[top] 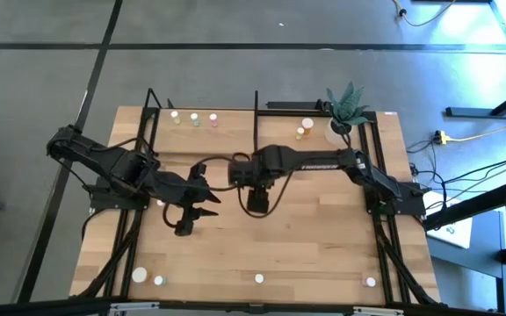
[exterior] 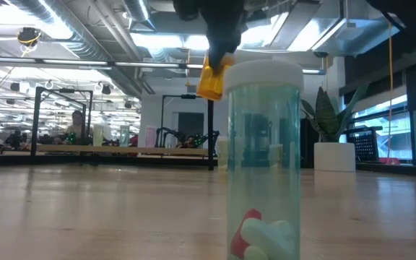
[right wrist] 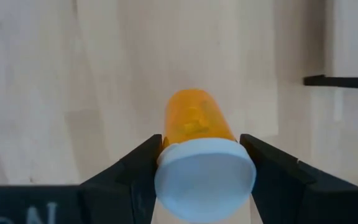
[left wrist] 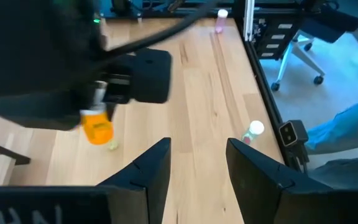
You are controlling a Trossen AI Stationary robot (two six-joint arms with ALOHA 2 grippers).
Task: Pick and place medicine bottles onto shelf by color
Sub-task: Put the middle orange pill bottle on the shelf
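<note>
Now orange bottle [right wrist: 194, 127] clamped between right tool [right wrist: 204, 163] fingers.

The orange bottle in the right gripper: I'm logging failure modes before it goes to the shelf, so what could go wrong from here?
1. The right gripper holds the orange bottle by its white cap, above the table, so it might tilt or slip in transit.
2. The left gripper, open and empty, hovers close beside the right arm; a careless move could make them collide.
3. Two orange bottles already stand on the table; placing could topple them.

right tool [right wrist: 204, 163] clamped mid-table — left tool [left wrist: 197, 163] parted.
</note>
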